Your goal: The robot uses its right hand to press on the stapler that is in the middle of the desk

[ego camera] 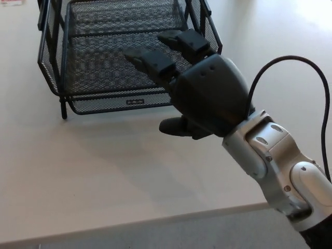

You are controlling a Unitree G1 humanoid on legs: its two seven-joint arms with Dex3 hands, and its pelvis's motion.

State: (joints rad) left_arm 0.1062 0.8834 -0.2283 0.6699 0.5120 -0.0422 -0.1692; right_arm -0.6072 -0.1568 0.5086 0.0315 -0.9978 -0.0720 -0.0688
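My right hand (199,93) reaches in from the lower right and hangs over the front right corner of a black wire-mesh tray (104,57). Its fingers (150,59) are spread apart and point up-left over the tray, the thumb (176,126) sticking out to the left, with nothing held. No stapler shows anywhere in the head view. My left hand is out of the picture.
The mesh tray is stacked in tiers on thin legs at the back of the pale desk (93,176). The desk's front edge (129,223) runs along the bottom. A black cable (290,62) loops above my silver forearm (275,161).
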